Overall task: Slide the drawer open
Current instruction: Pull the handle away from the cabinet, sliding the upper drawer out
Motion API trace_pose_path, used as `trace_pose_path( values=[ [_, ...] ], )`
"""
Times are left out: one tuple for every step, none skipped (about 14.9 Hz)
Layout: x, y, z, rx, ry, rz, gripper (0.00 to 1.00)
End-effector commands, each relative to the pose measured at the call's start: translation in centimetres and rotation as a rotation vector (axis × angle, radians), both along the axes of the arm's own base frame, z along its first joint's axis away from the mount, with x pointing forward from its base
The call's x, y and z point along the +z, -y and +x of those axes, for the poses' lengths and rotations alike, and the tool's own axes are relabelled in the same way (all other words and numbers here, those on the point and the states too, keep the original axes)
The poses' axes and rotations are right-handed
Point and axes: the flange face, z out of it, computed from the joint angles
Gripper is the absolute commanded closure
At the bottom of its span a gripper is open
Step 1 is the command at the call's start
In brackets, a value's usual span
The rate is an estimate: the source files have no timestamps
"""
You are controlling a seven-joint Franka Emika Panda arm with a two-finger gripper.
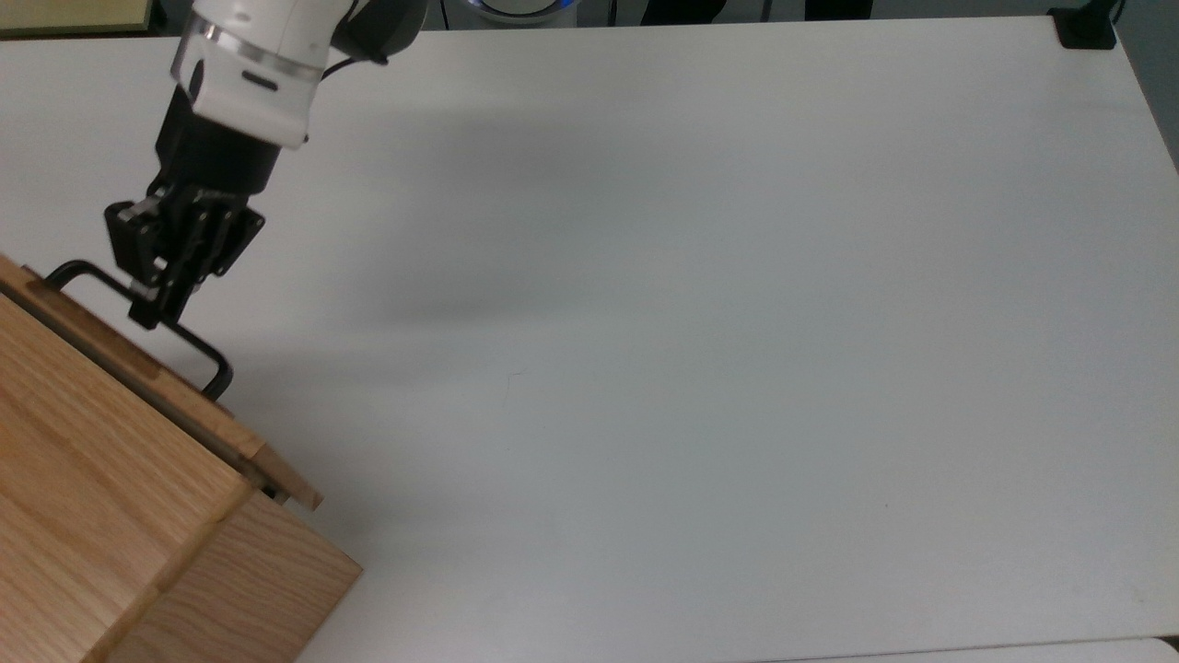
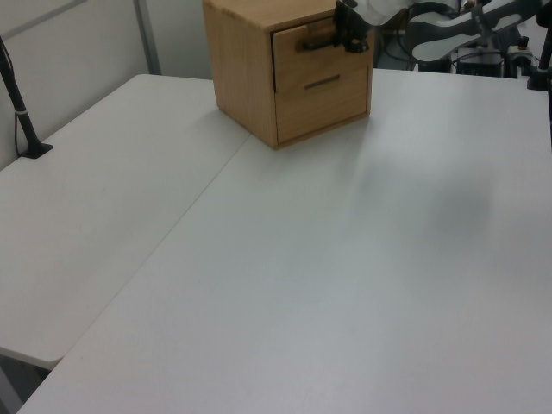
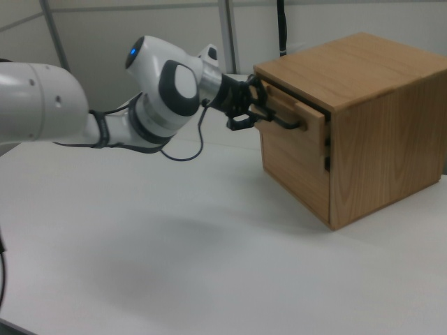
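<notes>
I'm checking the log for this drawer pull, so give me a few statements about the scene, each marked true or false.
1. The gripper is shut on the handle of the upper drawer. True.
2. That drawer sits flush in the cabinet. False: it sticks out a little.
3. The lower drawer is pulled out too. False: it looks closed.
4. The cabinet stands on a white table. True.
</notes>
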Motion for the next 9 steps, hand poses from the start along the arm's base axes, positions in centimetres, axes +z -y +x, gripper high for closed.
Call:
trace_pose_path(
  values=[
    [0.9,-3.7,-6.0,0.045,-0.049,-0.012,0.99],
    [1.0,-4.3,-6.7,0.052,-0.051,-0.011,0.99],
    [1.3,-4.6,-7.3,0.05,-0.053,-0.011,0.99],
    [1.4,-5.2,-7.7,0.049,-0.059,-0.009,0.99],
    [1.3,-6.8,-8.2,0.05,-0.074,-0.004,0.99],
    [1.4,-7.1,-8.6,0.029,-0.087,-0.003,0.99],
    [1.8,-7.4,-8.9,0.022,-0.092,-0.007,0.99],
    [2.0,-7.8,-9.0,0.022,-0.094,-0.009,0.99],
    [1.9,-8.3,-9.1,0.023,-0.104,-0.01,0.99]
  ],
)
